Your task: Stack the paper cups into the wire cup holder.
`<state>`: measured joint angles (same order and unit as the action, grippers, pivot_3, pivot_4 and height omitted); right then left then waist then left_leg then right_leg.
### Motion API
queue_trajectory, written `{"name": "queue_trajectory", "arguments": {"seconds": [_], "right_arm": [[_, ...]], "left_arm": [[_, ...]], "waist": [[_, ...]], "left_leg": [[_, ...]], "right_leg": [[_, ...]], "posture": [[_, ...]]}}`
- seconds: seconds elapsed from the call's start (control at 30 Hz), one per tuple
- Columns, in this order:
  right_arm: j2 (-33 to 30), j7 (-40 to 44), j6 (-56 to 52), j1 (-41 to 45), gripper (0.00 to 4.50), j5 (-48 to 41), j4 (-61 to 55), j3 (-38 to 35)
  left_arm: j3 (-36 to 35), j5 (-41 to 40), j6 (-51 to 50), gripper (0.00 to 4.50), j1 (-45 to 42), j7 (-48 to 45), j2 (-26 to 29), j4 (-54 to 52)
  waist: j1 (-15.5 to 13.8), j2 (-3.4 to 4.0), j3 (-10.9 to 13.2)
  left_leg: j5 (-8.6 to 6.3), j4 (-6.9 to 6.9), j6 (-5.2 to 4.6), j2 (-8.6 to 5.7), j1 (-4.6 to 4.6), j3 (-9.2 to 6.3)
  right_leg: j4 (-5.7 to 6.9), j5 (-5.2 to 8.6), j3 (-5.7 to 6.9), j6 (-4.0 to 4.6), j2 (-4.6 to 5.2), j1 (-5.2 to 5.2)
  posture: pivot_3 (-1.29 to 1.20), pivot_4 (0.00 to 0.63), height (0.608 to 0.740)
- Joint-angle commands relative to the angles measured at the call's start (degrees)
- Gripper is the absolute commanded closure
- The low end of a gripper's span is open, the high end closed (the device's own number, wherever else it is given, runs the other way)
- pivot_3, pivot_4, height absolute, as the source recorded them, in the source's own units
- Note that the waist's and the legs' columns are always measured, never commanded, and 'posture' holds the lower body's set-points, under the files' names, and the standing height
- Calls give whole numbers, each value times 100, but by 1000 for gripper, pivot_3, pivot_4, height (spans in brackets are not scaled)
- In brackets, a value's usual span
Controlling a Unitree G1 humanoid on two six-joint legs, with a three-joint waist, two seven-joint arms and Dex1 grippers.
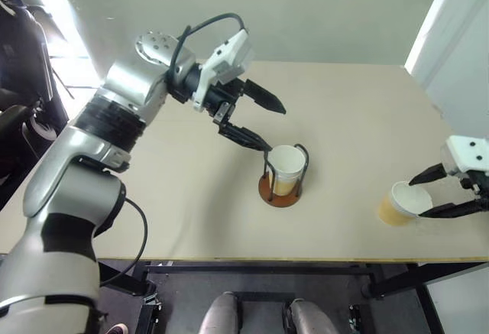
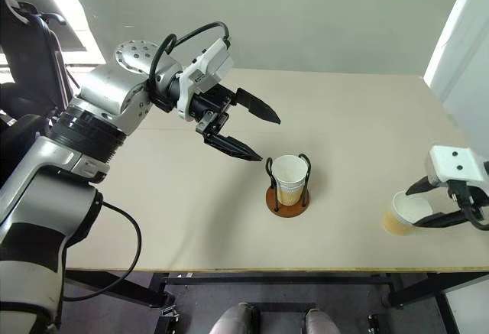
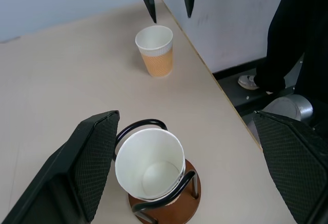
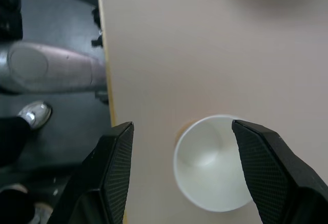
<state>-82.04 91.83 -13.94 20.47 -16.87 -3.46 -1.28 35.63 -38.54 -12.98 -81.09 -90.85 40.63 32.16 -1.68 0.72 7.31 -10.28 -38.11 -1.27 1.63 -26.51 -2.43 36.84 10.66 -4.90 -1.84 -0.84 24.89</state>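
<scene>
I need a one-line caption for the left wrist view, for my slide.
Open left tool above a white paper cup seated in the brown-based wire cup holder; a second tan-sided paper cup stands beyond.

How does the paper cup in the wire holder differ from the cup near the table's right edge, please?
The paper cup in the holder sits inside the wire cup holder; the loose cup stands on the bare table. The loose cup is flanked by the open right gripper; the open left gripper hovers above the other. Both are upright and empty.
</scene>
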Motion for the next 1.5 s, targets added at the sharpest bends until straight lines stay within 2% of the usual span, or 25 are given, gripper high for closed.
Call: {"name": "queue_trajectory", "arguments": {"seconds": [0.03,0.5,0.83,0.93,1.17,1.5], "right_arm": [[-8,-135,340,-58,1365,298,-77,-56],[494,-271,1561,107,1365,1385,748,601],[626,-374,2195,201,1365,1959,1308,879],[685,-340,2115,305,1917,2002,1280,882],[571,-229,2066,545,4383,2100,1066,841],[495,-58,1999,1166,4448,2252,587,897]], "left_arm": [[-290,18,16,46,-71,-165,-21,-35],[-406,91,-21,46,31,-165,50,-87],[-492,139,-128,46,80,-165,85,-153],[-520,136,-123,0,124,-165,106,-140],[-344,351,155,0,174,-165,248,188],[-86,624,728,0,204,-165,478,1066]], "waist": [[3,0,1],[6,-1,1],[7,-1,1],[8,-1,1],[8,-1,1],[11,1,1]], "left_leg": [[0,1,0,0,3,3],[-11,6,-10,-1,23,4],[-15,7,-13,-1,24,4],[-16,8,-14,0,25,4],[-19,14,-15,0,26,2],[-44,16,-26,1,21,3]], "right_leg": [[0,1,-4,-1,2,-3],[-12,5,-3,-11,1,-27],[-25,5,-3,-13,2,-34],[-27,4,-3,-13,2,-35],[-40,5,-3,-12,2,-38],[-64,8,-4,-8,2,-39]], "posture": [[0,150,740],[0,150,740],[0,150,740],[0,150,740],[0,150,740],[0,150,740]]}}
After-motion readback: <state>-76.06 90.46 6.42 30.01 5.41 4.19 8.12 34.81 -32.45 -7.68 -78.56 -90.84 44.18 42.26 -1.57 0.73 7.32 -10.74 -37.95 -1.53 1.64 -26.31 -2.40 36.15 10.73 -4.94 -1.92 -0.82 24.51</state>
